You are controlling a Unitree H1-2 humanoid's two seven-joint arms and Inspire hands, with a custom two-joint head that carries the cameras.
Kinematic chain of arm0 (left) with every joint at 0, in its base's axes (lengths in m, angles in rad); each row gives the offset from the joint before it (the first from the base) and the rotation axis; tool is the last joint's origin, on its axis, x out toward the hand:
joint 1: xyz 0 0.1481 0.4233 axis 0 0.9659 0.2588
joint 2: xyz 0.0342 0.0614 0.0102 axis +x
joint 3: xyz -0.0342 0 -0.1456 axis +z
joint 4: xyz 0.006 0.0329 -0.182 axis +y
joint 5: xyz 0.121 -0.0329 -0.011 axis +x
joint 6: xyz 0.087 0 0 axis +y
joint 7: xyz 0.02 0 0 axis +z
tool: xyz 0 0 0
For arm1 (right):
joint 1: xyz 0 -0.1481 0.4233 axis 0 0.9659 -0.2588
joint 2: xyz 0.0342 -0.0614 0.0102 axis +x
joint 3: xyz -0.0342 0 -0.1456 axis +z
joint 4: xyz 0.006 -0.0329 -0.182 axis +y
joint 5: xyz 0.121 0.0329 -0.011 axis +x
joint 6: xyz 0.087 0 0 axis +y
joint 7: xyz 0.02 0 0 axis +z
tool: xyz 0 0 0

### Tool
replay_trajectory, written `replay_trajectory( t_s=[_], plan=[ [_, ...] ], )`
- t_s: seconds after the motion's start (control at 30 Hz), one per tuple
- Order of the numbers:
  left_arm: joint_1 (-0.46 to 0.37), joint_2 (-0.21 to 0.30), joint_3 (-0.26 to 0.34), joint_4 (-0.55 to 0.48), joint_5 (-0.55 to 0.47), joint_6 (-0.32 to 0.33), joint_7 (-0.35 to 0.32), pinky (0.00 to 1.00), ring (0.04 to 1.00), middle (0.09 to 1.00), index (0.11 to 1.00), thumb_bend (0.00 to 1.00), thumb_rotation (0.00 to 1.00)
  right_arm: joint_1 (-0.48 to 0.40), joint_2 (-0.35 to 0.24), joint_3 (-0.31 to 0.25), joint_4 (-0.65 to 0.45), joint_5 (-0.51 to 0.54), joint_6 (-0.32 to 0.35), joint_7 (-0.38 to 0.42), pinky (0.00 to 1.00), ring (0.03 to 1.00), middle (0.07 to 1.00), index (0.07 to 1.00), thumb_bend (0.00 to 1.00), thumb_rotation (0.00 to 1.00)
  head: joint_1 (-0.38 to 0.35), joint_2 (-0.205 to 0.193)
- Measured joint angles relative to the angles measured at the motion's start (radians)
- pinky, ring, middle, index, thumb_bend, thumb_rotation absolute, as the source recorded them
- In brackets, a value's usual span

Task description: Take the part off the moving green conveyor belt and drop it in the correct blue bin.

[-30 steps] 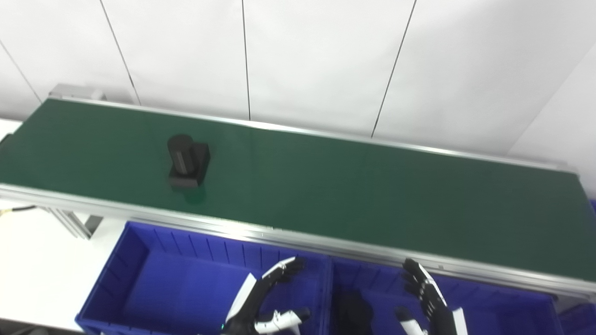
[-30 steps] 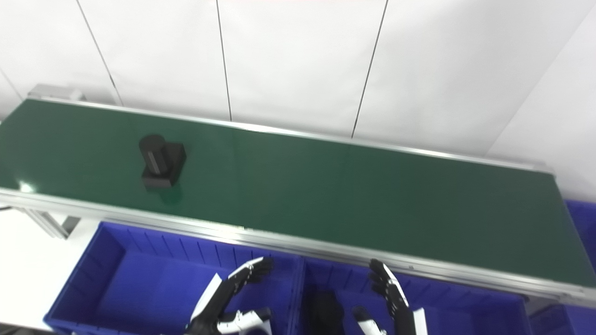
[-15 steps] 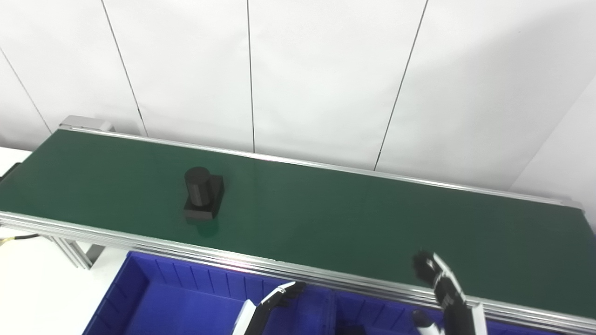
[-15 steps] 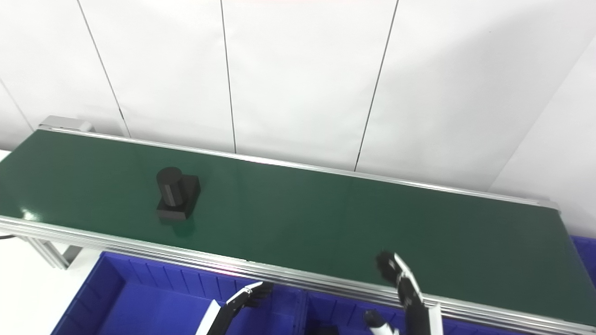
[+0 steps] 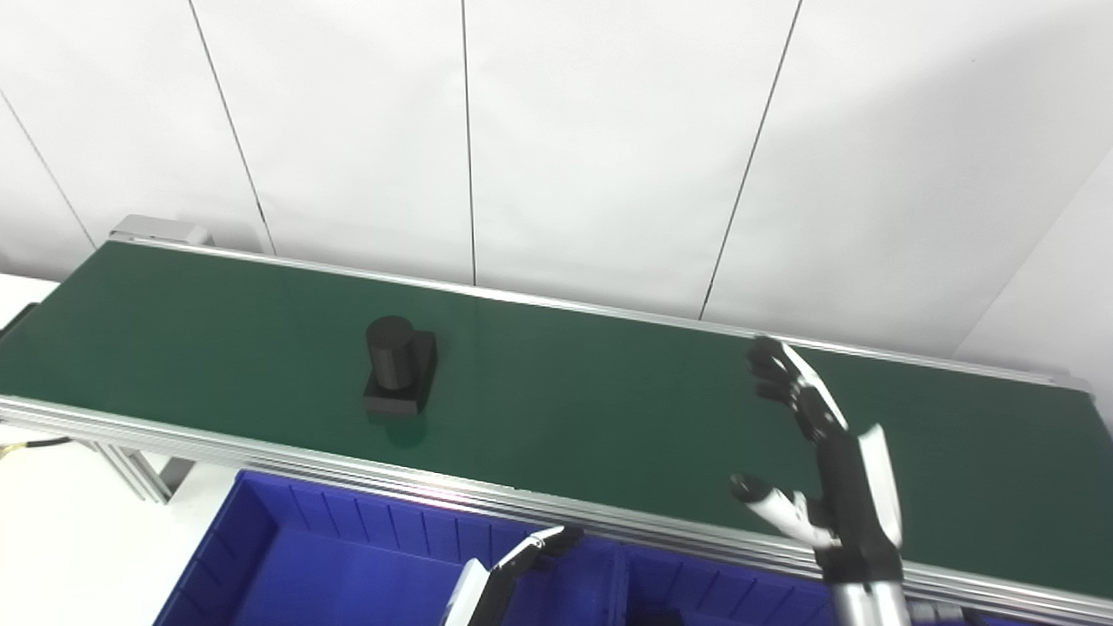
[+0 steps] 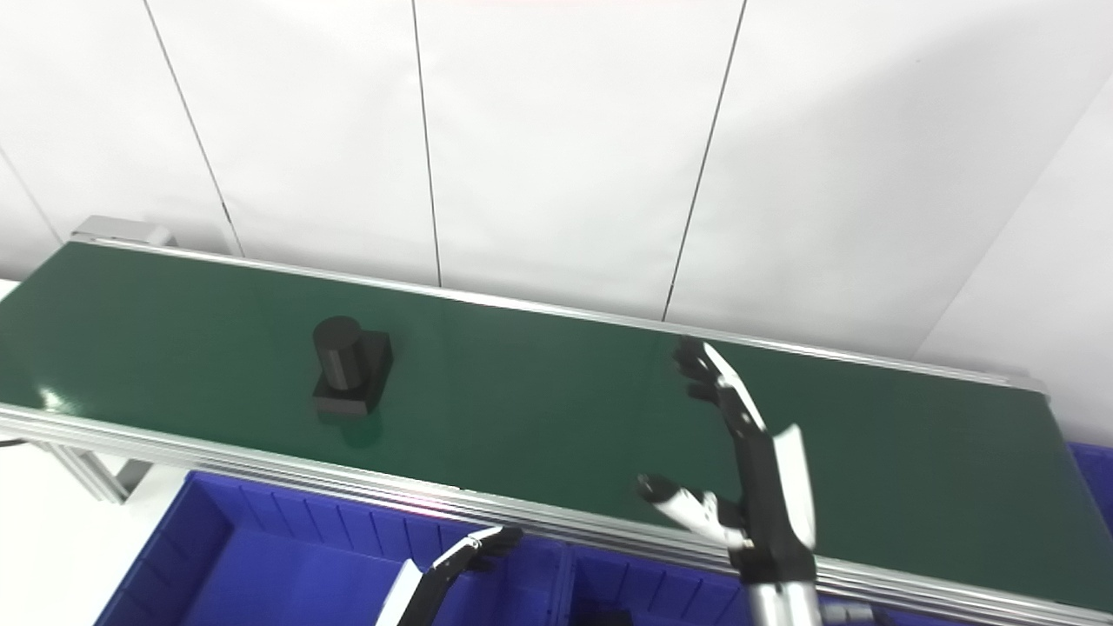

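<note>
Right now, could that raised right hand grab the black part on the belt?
Probably not yet. The right hand is open over the belt, but the black part sits well off to its left. Nothing stands between them; only the stretch of bare belt separates them.

We see only the fingertips of the left robot hand (image 5: 530, 556); the bottom edge cuts off its palm, so its grip stays unknown to us. The blue bins (image 5: 348, 556) lose their near halves at that edge. The conveyor belt (image 5: 609, 409) runs out of frame at right.
</note>
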Motion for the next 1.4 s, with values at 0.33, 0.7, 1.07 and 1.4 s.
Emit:
replay_trajectory(
  t_s=[0.33,0.7,1.07,1.4],
  plan=[
    [-0.006,0.004,-0.028,0.019,0.0,0.0,0.022,0.72,0.77,0.777,0.762,0.76,0.65,-0.144,0.028,0.036,0.086,-0.084,0.163,0.08,0.74,0.83,0.884,0.905,0.8,0.74,-0.048,0.011],
    [-0.006,0.046,-0.053,-0.008,0.001,-0.001,0.049,0.69,0.754,0.767,0.749,0.72,0.67,-0.291,0.074,0.091,0.285,-0.171,0.213,0.09,0.76,0.846,0.893,0.915,0.82,0.74,-0.141,0.011],
    [-0.027,0.097,-0.127,-0.021,0.002,-0.001,0.069,0.71,0.775,0.783,0.764,0.68,0.71,-0.412,0.144,0.123,0.484,-0.217,0.224,0.055,0.77,0.869,0.921,0.929,0.87,0.74,-0.262,0.018],
    [-0.031,0.108,-0.119,-0.035,0.0,-0.001,0.057,0.71,0.778,0.787,0.762,0.61,0.73,-0.49,0.163,0.132,0.685,-0.224,0.238,0.015,0.78,0.86,0.906,0.929,0.9,0.69,-0.292,0.026]
  ],
)
